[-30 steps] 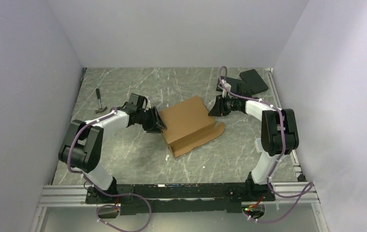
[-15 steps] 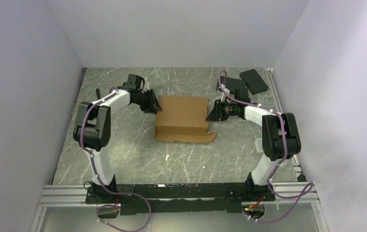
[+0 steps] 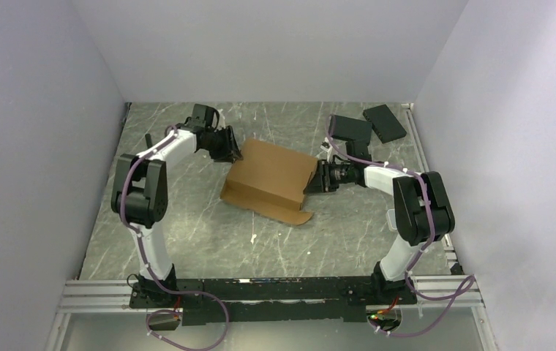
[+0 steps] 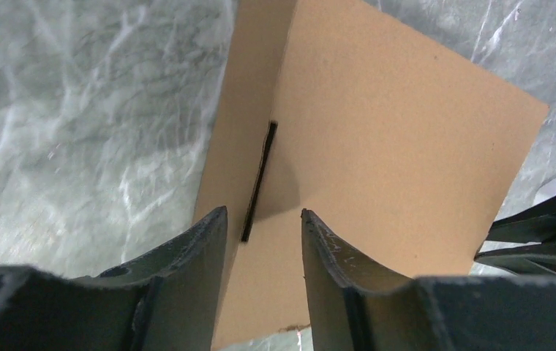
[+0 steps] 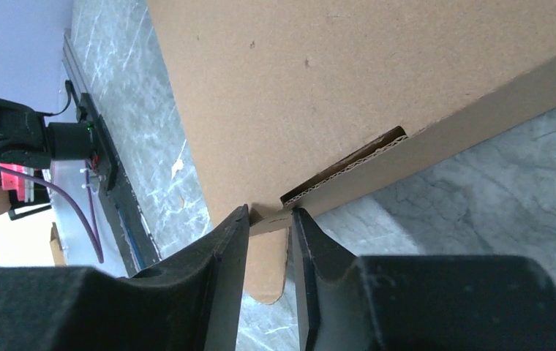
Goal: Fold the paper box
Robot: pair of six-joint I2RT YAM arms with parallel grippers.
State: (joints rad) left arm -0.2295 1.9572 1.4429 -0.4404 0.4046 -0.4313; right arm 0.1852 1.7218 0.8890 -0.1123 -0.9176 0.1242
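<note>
The paper box (image 3: 271, 175), a shallow brown cardboard mailer, lies askew mid-table with a loose rounded flap (image 3: 298, 216) at its near right. My left gripper (image 3: 233, 148) is at the box's far left corner. In the left wrist view its jaws (image 4: 264, 212) straddle the crease between the side wall and the top face (image 4: 392, 131), with cardboard filling the gap. My right gripper (image 3: 313, 180) is at the box's right end. In the right wrist view its fingers straddle the box's side edge, with the rounded flap beyond them.
Two black flat slabs (image 3: 352, 128) (image 3: 385, 122) lie at the far right, close behind the right arm. A small dark tool (image 3: 148, 139) shows by the left arm's elbow. Pale walls close in the table on three sides.
Both grippers stayed at their corners while the box turned clockwise; its left end swung toward the back and its right end came nearer. The left arm reached further back.
</note>
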